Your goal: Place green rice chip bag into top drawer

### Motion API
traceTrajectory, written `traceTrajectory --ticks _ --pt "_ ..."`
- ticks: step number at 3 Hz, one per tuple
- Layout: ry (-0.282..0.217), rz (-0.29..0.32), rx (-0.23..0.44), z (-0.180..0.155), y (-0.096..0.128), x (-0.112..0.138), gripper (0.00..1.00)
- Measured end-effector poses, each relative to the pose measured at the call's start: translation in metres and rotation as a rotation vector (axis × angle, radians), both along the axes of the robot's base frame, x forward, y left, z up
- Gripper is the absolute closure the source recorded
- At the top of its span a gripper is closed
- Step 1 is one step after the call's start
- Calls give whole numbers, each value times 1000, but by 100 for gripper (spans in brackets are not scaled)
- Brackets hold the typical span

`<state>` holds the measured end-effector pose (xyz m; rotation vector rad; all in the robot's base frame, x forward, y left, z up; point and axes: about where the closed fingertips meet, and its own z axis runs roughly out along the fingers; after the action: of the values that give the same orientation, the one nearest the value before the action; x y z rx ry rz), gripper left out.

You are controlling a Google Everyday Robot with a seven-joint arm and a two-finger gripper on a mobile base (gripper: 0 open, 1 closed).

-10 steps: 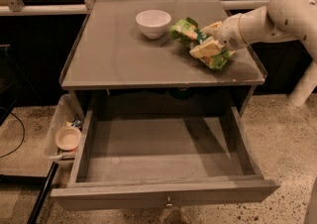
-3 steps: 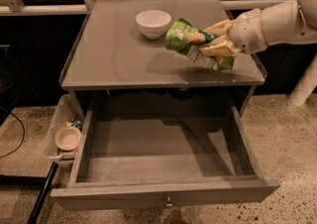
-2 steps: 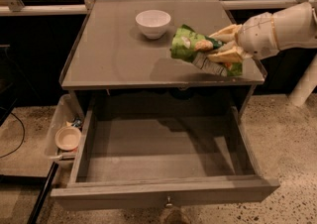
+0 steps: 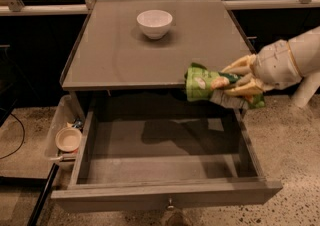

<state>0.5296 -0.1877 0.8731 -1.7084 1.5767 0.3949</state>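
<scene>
The green rice chip bag (image 4: 202, 84) is held in the air at the right, over the front edge of the grey table top and above the right part of the open top drawer (image 4: 165, 193). My gripper (image 4: 234, 83) is shut on the bag, its cream fingers (image 4: 241, 63) wrapped over the bag's right half. The arm comes in from the right edge. The drawer is pulled fully out, its grey inside is bare, and a small knob sits at the middle of its front panel.
A small white bowl (image 4: 154, 22) stands on the grey table top (image 4: 115, 50) near the back. A clear plastic bin (image 4: 57, 130) with a small cream dish (image 4: 68, 139) sits on the floor left of the drawer. A white robot base part (image 4: 306, 87) stands at the right.
My gripper has carried the bag off the table top, forward, to the table's front edge above the open drawer.
</scene>
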Motion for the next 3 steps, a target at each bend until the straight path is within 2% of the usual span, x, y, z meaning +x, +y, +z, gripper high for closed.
traceTrajectory --ticks 1,2,3 --pt "47 -10 -43 -27 -3 -35 100" --pt "99 -44 -38 -59 1 -61 100" --pt "117 -40 -40 -68 2 -66 100"
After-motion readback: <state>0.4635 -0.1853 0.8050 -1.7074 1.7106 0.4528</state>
